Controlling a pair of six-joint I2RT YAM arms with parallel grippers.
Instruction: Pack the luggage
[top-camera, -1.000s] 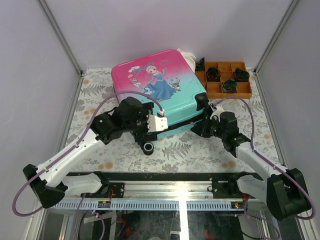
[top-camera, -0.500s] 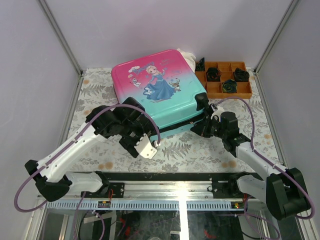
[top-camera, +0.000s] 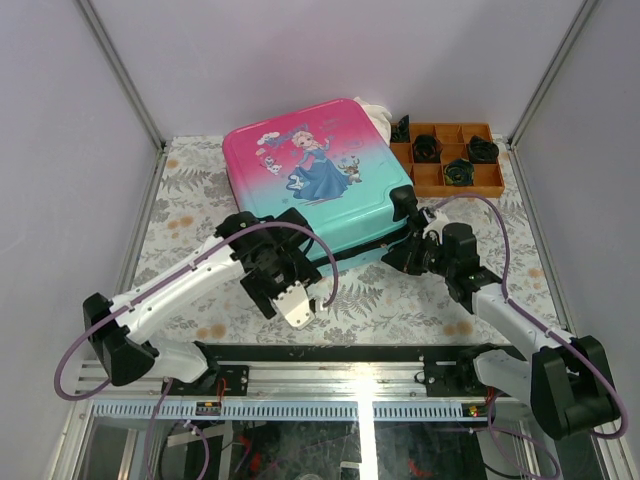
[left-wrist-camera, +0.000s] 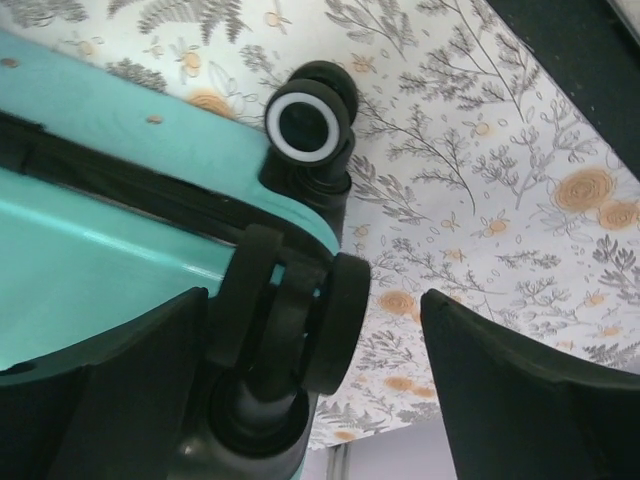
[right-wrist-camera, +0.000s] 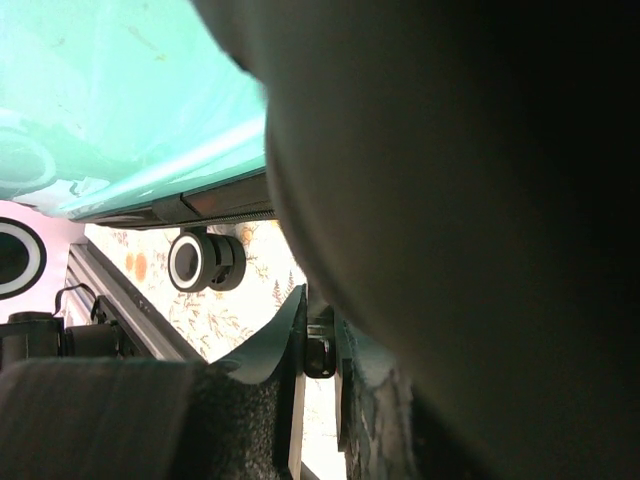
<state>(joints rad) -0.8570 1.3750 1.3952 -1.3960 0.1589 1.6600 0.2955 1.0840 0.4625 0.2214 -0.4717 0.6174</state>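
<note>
The luggage (top-camera: 310, 180) lies flat on the floral table, pink-to-teal shell with the princess print facing up. A dark seam runs along its near edge. My left gripper (top-camera: 300, 295) is at the near-left corner, open. In the left wrist view its fingers (left-wrist-camera: 110, 400) stand either side of a black twin wheel (left-wrist-camera: 290, 320), with a wide gap on the right. A second wheel (left-wrist-camera: 310, 128) with a white ring sits beyond. My right gripper (top-camera: 408, 252) is at the near-right corner, shut on a small black zipper pull (right-wrist-camera: 318, 355) under the teal shell (right-wrist-camera: 120, 100).
An orange compartment tray (top-camera: 478, 182) with dark items stands at the back right, touching the luggage. A white cloth (top-camera: 378, 108) peeks out behind the luggage. Enclosure walls close in on both sides, and a metal rail (top-camera: 330, 350) runs along the near edge.
My left arm has swung down from over the luggage's near edge to its near-left corner wheel, and its jaws have narrowed slightly. The right arm has not moved.
</note>
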